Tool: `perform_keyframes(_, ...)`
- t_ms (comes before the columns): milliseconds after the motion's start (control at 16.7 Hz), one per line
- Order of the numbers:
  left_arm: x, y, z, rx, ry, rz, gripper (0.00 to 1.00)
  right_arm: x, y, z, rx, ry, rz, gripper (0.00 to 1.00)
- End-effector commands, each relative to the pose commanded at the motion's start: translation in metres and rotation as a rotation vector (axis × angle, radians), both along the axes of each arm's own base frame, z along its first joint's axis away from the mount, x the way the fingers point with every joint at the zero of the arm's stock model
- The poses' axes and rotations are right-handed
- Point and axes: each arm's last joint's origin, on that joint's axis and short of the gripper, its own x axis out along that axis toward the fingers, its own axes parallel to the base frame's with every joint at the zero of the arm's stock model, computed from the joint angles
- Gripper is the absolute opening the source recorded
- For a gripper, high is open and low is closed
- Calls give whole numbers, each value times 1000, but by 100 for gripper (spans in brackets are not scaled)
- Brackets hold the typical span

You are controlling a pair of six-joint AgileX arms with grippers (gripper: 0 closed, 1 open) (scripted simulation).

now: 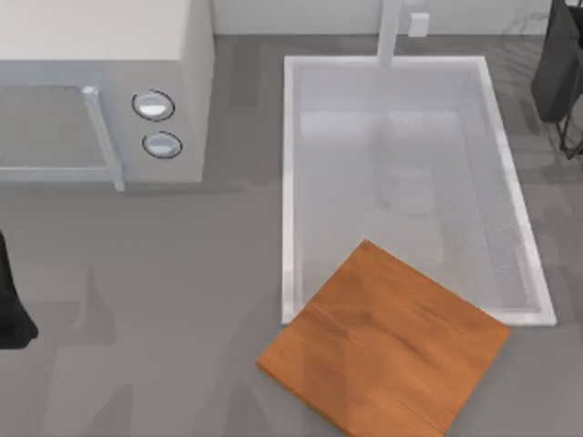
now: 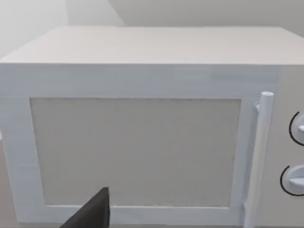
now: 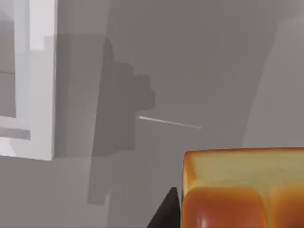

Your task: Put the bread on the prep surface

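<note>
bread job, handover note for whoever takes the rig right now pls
Left arm: parked at the table's left edge, facing the microwave.
Right arm: at the table's far right, by the sink.
Bread: close under the right wrist camera, over grey countertop; whether it is gripped can't be told.
Board: front of the table, one corner over the sink rim, nothing on it.
Done: nothing placed. Left: get the bread onto the board.

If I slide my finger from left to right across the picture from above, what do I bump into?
Left arm at the left edge → microwave → its two knobs → wooden board → dark object with wires at the right edge.
</note>
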Motion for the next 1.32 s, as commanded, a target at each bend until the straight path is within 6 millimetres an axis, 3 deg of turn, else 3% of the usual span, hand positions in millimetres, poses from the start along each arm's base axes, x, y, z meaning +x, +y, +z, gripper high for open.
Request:
perform_keyframes(180, 0, 0, 0, 0, 0, 0, 100, 5, 68, -7, 2, 10, 349, 0)
perform_keyframes(300, 0, 0, 0, 0, 0, 0, 100, -2, 123, -13, 4, 18, 618, 0)
perform_keyframes(480, 0, 0, 0, 0, 0, 0, 100, -28, 200, -20, 6, 20, 1010, 0)
perform_keyframes(660, 0, 0, 0, 0, 0, 0, 100, -57, 248, -22, 7, 3, 1291, 0)
perform_keyframes(840, 0, 0, 0, 0, 0, 0, 100, -71, 266, -22, 6, -12, 1410, 0)
perform_keyframes(1320, 0, 0, 0, 0, 0, 0, 100, -70, 264, -28, 6, -12, 1402, 0)
